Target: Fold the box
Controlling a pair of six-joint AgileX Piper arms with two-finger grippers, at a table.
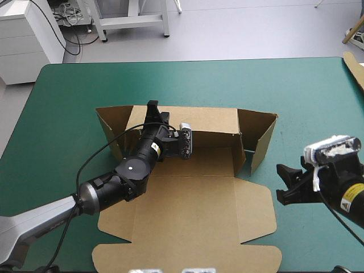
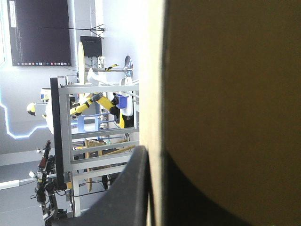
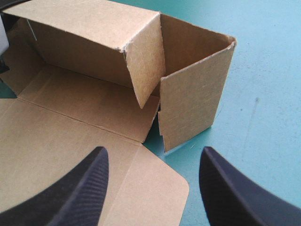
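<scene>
The box (image 1: 193, 213) is sitting at the middle of the teal-green cover (image 1: 301, 85), its back and side walls standing raised and the rest lying flat toward the near edge. The left gripper (image 1: 152, 107) is clamping the back wall's top edge between its black fingers (image 2: 134, 188). The right gripper (image 1: 282, 182) is hovering just beside the box's right wall, fingers spread apart.

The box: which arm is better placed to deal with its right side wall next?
Probably the right. The right end effector hangs open just beside the box's right side wall, free to push it, while the left end effector is shut on the back wall.
</scene>
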